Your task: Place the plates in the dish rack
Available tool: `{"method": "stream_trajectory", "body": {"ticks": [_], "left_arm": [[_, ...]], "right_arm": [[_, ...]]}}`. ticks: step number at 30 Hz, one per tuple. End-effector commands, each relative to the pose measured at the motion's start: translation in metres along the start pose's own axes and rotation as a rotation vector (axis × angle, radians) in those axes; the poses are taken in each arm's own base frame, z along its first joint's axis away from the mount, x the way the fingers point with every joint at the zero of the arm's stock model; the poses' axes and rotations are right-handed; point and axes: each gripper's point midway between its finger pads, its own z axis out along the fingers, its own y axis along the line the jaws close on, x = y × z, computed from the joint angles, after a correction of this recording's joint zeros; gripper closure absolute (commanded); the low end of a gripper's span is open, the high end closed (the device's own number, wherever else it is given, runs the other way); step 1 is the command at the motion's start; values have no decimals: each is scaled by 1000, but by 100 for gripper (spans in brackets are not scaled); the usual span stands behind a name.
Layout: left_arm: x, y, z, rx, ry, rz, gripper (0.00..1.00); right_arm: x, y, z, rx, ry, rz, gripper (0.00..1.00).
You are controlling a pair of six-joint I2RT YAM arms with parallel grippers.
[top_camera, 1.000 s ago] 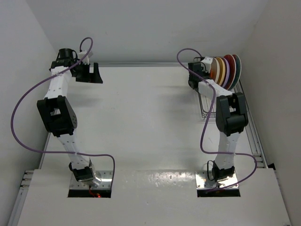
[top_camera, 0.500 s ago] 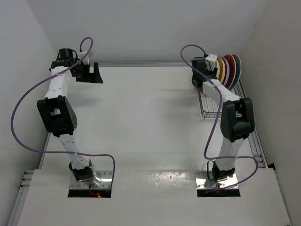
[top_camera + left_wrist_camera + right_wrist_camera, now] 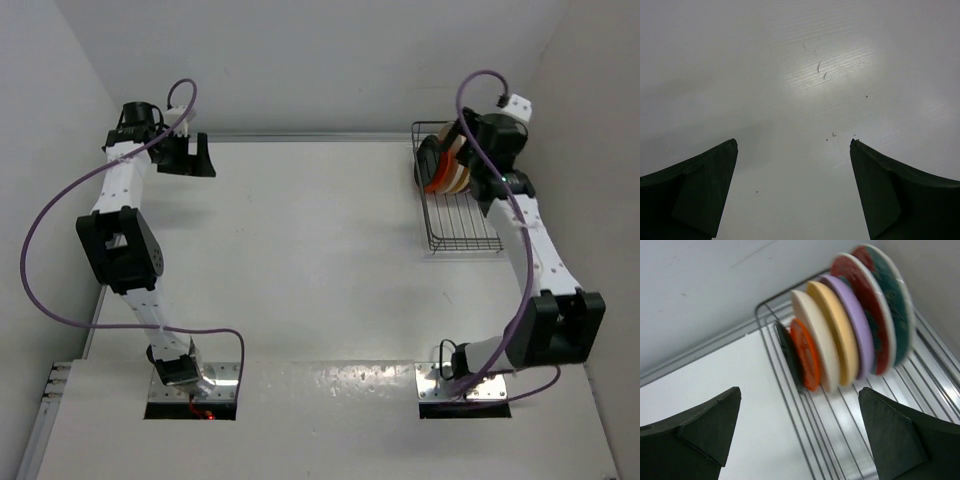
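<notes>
We saw a plain white table (image 3: 300,260) closed in by bare white walls (image 3: 320,60) on three sides, with a soft glare on the tabletop under the left arm. The rectangular grey wire dish rack (image 3: 840,435) lay directly beneath and ahead of the right gripper (image 3: 800,390), in the corner where table and walls met. Seven round plates stood on edge in it, packed in one row and leaning the same way. Farthest left in the row was the small glossy black plate (image 3: 787,352), then the smaller glossy orange plate (image 3: 807,357), the cream plate (image 3: 815,335), the tan-yellow plate (image 3: 837,330), the lavender plate (image 3: 855,320) and, farthest right, the red plate with teal flowers (image 3: 870,300) and the teal plate with red patterning. The rest of the rack, toward the gripper's own side, showed only bare wires. The right gripper hung over the row with its dark fingers spread wide, pinching nothing and touching neither plate nor wire. The left gripper (image 3: 792,142), well apart from the rack at the opposite far side of the table, was likewise spread wide, with only bare tabletop between its fingers.
</notes>
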Motion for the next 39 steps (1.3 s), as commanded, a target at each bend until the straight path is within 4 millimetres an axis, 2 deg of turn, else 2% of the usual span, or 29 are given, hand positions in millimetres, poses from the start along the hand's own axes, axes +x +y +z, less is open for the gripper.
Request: {"method": "stream_trajectory", "body": {"ticks": [1, 2, 3, 5, 6, 8, 10, 12, 13, 14, 15, 16, 19, 22, 25, 28, 34, 39], "left_arm": [[-15, -4, -32, -53, -63, 49, 1], [-10, -3, -33, -68, -53, 45, 1], [-8, -2, -36, -79, -50, 45, 1], [5, 4, -35, -120, -15, 41, 1], [7, 2, -36, -135, -6, 58, 1], [20, -1, -32, -168, 31, 76, 1], [26, -14, -32, -167, 48, 113, 1], [42, -21, -25, -183, 89, 140, 1], [45, -34, -22, -174, 101, 180, 1], [50, -37, -20, -187, 115, 207, 1], [69, -43, -12, -177, 164, 210, 1], [72, -56, -8, -162, 172, 253, 1], [98, -79, 3, -134, 232, 309, 1], [108, -103, 11, -90, 251, 358, 1], [105, -125, 15, -66, 247, 411, 1], [105, -139, 20, -51, 249, 447, 1], [108, -147, 23, -37, 251, 464, 1], [112, -154, 27, -14, 259, 449, 1]], "right_arm": [[28, -31, -25, -26, 145, 153, 0], [28, -39, -34, -12, 147, 176, 0], [49, -66, -33, 52, 196, 233, 0], [81, -89, -48, 114, 283, 261, 0], [94, -108, -58, 156, 322, 336, 0], [119, -116, -76, 152, 399, 382, 0], [153, -129, -87, 166, 475, 427, 0], [175, -131, -102, 150, 507, 452, 0], [178, -132, -106, 150, 513, 457, 0], [182, -134, -113, 159, 522, 458, 0], [189, -136, -118, 166, 532, 456, 0], [190, -141, -123, 182, 533, 431, 0], [197, -147, -134, 217, 550, 417, 0], [213, -147, -152, 224, 605, 412, 0], [227, -148, -164, 220, 620, 407, 0], [230, -147, -169, 209, 594, 411, 0], [223, -145, -175, 188, 563, 410, 0], [226, -147, -179, 195, 562, 394, 0]]}}
